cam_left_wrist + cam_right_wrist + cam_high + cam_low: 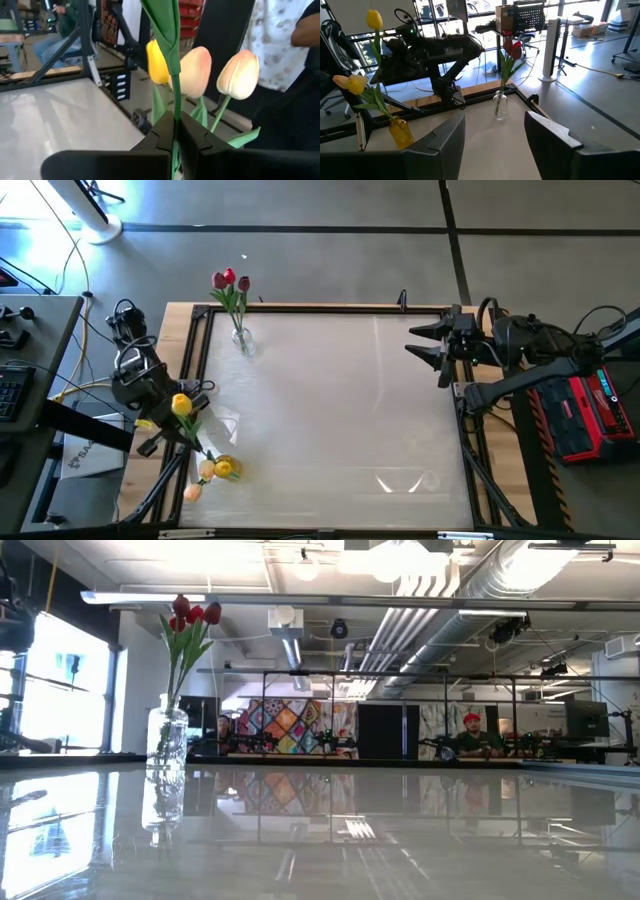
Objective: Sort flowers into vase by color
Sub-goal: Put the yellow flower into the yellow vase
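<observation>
My left gripper [172, 418] [176, 120] is at the table's left edge, shut on a yellow tulip [181, 405] [374, 20] whose head stands above the fingers. Close by it, an amber vase [226, 469] [400, 132] stands on its base near the near-left corner. It holds a yellow head [157, 62] and two cream heads [196, 72]. A clear vase [243, 340] [168, 735] with red and maroon tulips [230, 280] [512, 49] stands at the far edge. My right gripper [425, 350] [492, 145] waits open at the far right. My left gripper pinches the held tulip's thin green stem [175, 107] between its two fingers, which lie across the stem. The flower is lifted and stands roughly upright, head up, with a leaf [165, 20] above the fingers. Its lower end [208, 448] runs toward the amber vase; whether it is inside cannot be told.
A black frame [330, 308] borders the glossy white tabletop [340, 410]. A person's bare forearm [280, 45] shows beyond the near-left corner. People sit at benches far behind the table [470, 740]. Cables and a keyboard lie off the left edge [15, 380].
</observation>
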You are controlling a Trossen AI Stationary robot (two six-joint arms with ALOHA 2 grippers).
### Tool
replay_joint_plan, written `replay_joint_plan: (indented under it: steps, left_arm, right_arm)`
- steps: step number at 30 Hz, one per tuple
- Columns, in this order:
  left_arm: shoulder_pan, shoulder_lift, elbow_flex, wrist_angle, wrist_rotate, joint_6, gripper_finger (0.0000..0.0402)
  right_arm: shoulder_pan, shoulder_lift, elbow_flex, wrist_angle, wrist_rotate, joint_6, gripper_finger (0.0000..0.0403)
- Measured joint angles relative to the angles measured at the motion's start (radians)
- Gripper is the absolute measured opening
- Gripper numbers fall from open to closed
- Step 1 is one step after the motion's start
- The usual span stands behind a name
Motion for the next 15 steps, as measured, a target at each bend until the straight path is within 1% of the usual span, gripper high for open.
replay_joint_plan:
  steps: [4, 8, 15]
  left_arm:
    - [-0.027, -0.002, -0.061, 0.118, -0.001, 0.016, 0.0]
    - [-0.045, -0.003, -0.061, 0.117, -0.03, 0.028, 0.0]
    - [-0.048, -0.002, -0.035, 0.113, -0.027, 0.071, 0.0]
  right_arm:
    - [0.0, 0.0, 0.0, 0.0, 0.0, 0.0, 0.0195]
    - [0.0, 0.0, 0.0, 0.0, 0.0, 0.0, 0.0195]
    - [0.0, 0.0, 0.0, 0.0, 0.0, 0.0, 0.0195]
